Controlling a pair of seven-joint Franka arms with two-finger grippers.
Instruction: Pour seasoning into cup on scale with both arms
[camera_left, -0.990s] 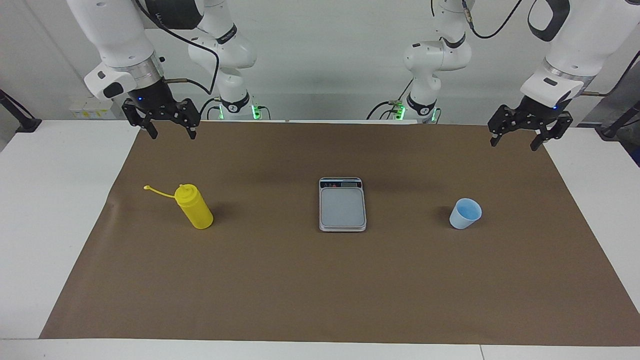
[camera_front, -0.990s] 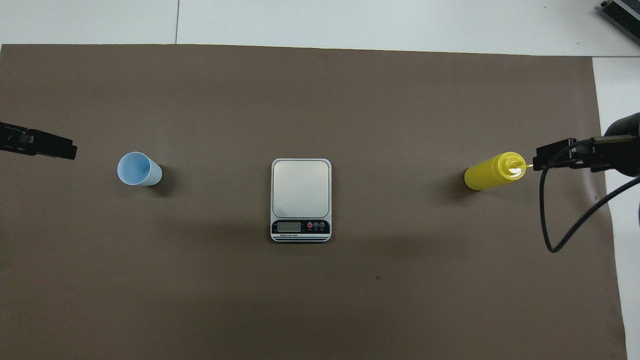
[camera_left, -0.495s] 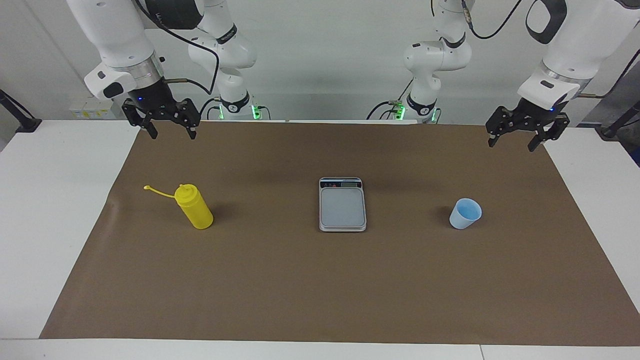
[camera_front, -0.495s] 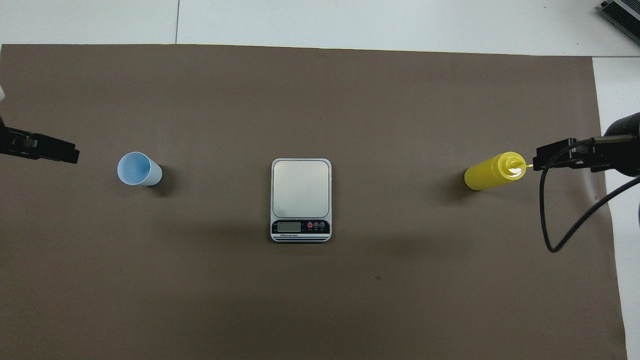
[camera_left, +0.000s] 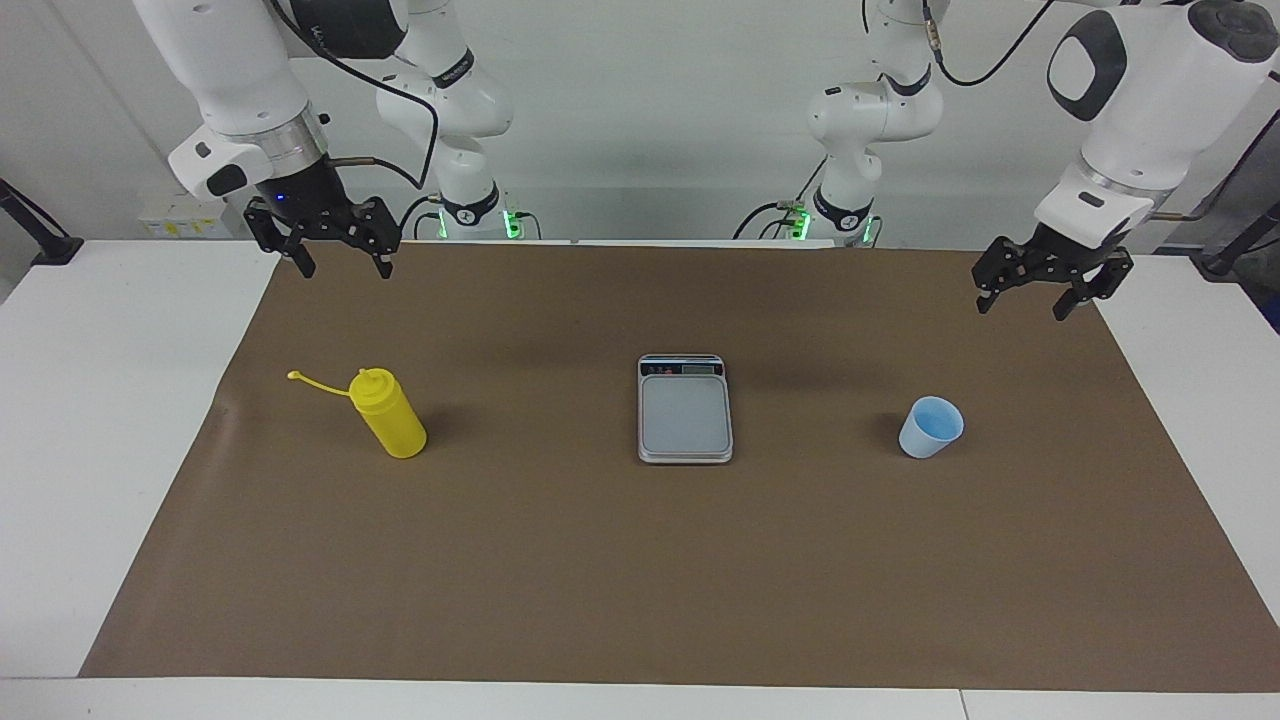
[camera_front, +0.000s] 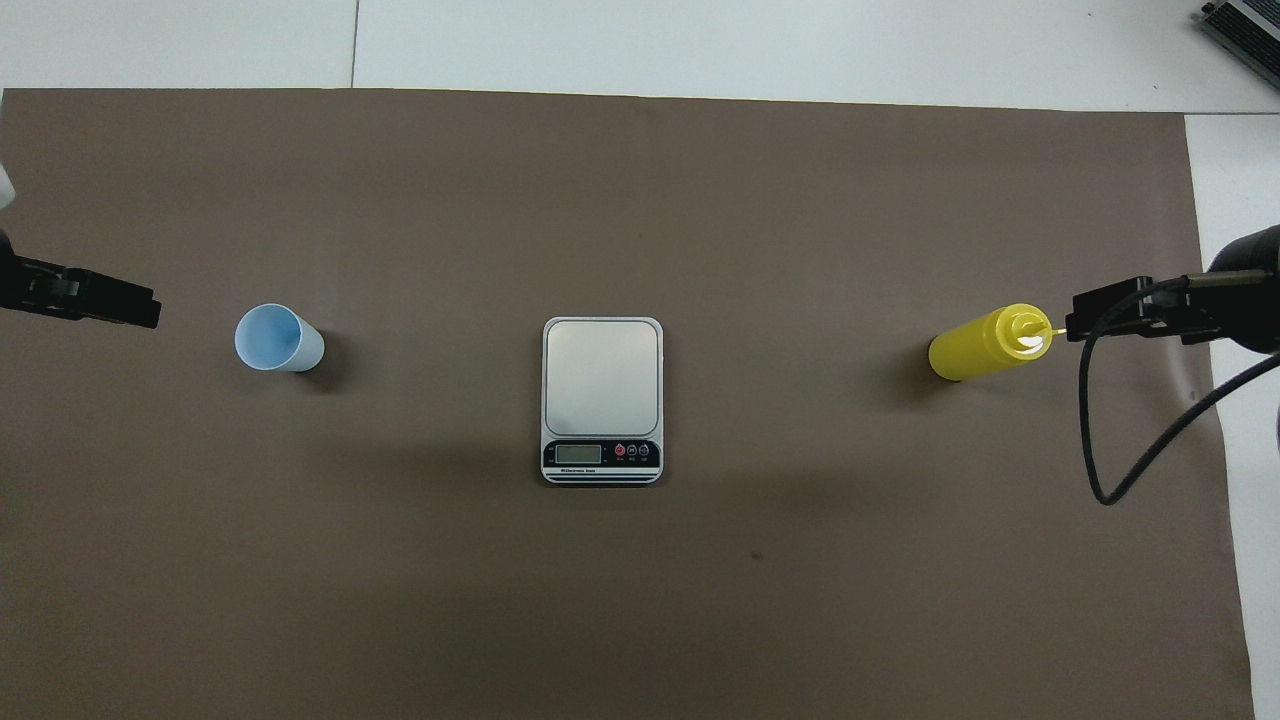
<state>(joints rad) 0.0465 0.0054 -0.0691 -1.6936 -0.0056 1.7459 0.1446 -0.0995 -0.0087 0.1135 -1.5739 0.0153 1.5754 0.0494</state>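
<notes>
The yellow seasoning bottle (camera_left: 392, 418) stands on the brown mat toward the right arm's end, its cap strap hanging loose; it also shows in the overhead view (camera_front: 985, 343). The light-blue cup (camera_left: 931, 427) stands upright and empty toward the left arm's end, also in the overhead view (camera_front: 277, 338). The scale (camera_left: 685, 410) lies between them with a bare plate, its display strip (camera_front: 601, 454) on the robots' edge. My right gripper (camera_left: 343, 266) is open in the air, above the mat beside the bottle. My left gripper (camera_left: 1024, 302) is open in the air beside the cup.
A brown mat (camera_left: 640, 580) covers most of the white table (camera_left: 100, 400). A black cable (camera_front: 1100, 440) loops down from the right arm's wrist. Nothing else stands on the mat.
My left gripper has come down a little and shifted slightly toward the cup. The right arm, bottle, cup and scale have not moved.
</notes>
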